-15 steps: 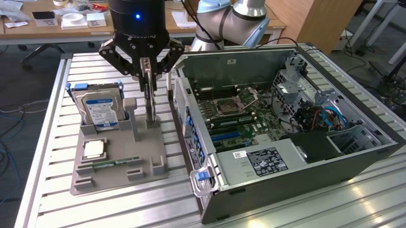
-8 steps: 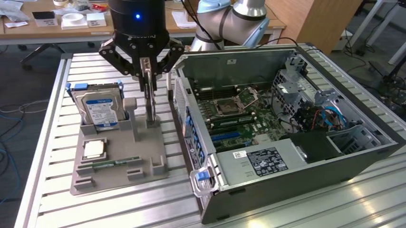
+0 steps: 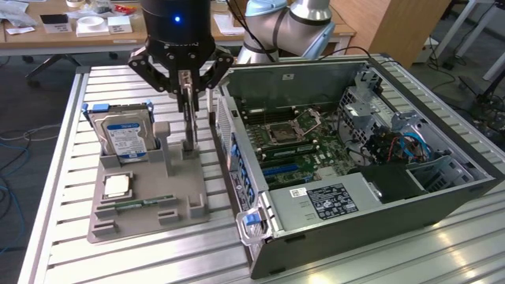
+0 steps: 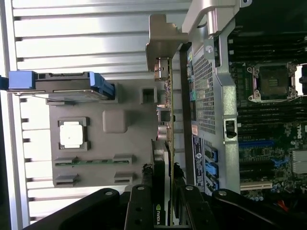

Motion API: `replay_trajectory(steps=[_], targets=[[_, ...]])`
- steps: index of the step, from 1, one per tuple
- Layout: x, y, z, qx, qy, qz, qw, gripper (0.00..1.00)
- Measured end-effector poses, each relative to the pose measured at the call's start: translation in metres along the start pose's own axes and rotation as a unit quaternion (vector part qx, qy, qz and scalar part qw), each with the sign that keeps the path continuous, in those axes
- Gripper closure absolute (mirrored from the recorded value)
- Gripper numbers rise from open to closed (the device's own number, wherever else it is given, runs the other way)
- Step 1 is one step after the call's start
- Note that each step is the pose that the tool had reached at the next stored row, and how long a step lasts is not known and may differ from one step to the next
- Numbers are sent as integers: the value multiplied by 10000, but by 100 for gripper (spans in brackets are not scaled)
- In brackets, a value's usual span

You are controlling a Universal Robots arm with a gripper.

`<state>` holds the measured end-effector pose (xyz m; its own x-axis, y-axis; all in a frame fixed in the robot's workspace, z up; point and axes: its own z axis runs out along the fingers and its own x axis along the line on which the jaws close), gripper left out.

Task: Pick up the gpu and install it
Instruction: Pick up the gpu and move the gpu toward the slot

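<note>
Exterior view, end effector (image 3: 187, 83) clamped on upright gpu (image 3: 189, 121), held above grey holder tray (image 3: 150, 201), worktop (image 3: 63, 236) beneath, open computer case (image 3: 394, 207) just beside.

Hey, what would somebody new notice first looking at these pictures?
The black gripper stands out first, closed on the gpu, which is held on edge over the grey tray. On the exterior view's right sits the open computer case with its motherboard bared. On the exterior view's left, a blue-labelled hard drive stands upright in the tray.
</note>
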<state>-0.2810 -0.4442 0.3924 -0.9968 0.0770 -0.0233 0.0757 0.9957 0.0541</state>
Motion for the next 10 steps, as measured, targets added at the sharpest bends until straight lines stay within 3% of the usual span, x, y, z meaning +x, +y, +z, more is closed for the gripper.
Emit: replay_trajectory(steps=[10], targets=[[-206, 16, -10, -54, 5, 2, 10000, 73]])
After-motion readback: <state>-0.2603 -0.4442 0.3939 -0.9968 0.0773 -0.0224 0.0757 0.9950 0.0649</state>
